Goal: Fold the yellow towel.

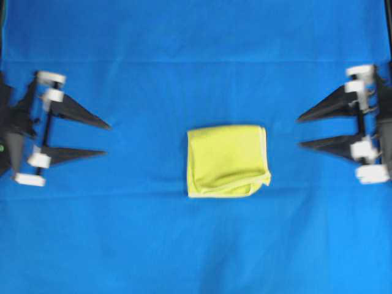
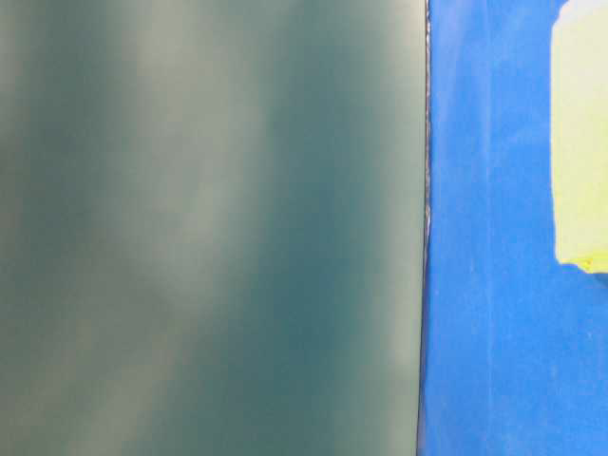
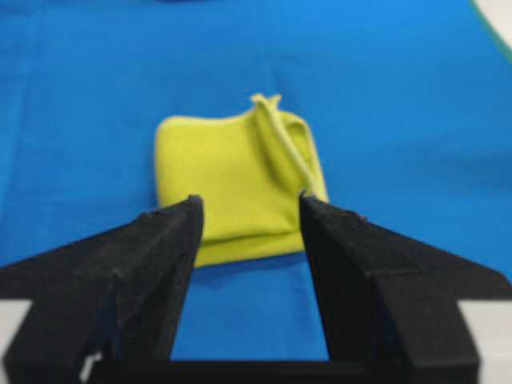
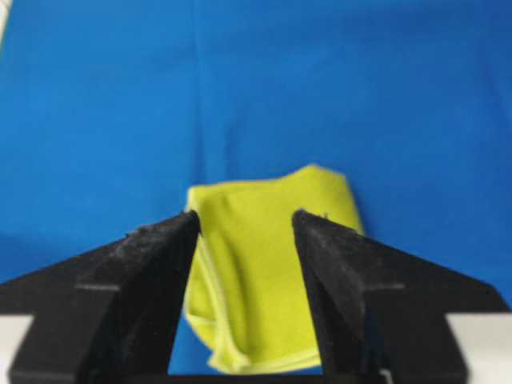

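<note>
Covering nearly the whole overhead frame is a blue cloth surface (image 1: 196, 245). In the table-level view a dull grey-green panel (image 2: 209, 228) fills the left two thirds, with blue to its right. At the left edge of the overhead frame is the left gripper (image 1: 107, 139), its two black fingers pointing right with an open gap between them and nothing held. At the right edge is the right gripper (image 1: 299, 131), pointing left, its fingers also spread apart and empty. Between them, near the centre and slightly low, lies the yellow towel (image 1: 226, 160), folded into a small, roughly square packet with its pale hem showing at the right and lower edges. It is well apart from both grippers.
</note>
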{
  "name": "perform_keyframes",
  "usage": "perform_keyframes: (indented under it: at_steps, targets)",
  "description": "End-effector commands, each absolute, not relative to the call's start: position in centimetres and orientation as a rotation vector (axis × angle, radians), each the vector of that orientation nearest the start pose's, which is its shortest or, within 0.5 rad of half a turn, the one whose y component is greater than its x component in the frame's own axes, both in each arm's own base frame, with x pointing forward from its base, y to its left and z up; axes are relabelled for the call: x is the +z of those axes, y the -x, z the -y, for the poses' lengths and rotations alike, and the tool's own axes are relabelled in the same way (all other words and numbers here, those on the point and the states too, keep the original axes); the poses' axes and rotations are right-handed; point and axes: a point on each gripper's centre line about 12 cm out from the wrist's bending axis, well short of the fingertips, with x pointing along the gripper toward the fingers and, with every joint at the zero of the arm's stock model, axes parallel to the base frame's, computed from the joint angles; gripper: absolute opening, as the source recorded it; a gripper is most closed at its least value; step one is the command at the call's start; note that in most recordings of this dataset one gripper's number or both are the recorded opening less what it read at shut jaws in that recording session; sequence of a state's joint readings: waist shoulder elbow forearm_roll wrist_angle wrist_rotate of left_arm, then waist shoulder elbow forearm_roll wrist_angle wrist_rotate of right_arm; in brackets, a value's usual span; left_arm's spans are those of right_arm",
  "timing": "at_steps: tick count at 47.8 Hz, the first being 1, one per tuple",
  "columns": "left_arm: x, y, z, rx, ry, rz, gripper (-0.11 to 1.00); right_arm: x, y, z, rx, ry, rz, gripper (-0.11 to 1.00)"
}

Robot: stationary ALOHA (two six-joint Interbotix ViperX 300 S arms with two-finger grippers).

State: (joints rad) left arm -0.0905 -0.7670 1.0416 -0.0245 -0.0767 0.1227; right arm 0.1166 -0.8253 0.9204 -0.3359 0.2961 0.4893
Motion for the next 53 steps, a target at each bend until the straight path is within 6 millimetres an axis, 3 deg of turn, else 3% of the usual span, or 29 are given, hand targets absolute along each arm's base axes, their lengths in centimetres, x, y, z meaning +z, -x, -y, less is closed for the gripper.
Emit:
perform_keyframes:
  at_steps: [1,17,27,53]
  targets:
    - [28.6,-22.4,1.7,-0.08,-0.105,-0.142,0.49,31.0,-21.4,-1.2,-0.009,-0.102,-0.313,0.56]
    - [24.5,-17.4,0.6,-0.036,-0.07,-0.123,0.49,26.6,-16.6,0.7,-0.073,-0.104,-0.214,0.56]
    - [22.5,-16.1,0.5,-0.034,-0.039,-0.133,0.49,23.4,-16.0,1.1,-0.088,-0.129,-0.2,0.56]
    - [22.2,-16.1,0.5,-0.033,-0.03,-0.136,0.49,22.8,-16.3,1.1,-0.089,-0.136,-0.213,0.56]
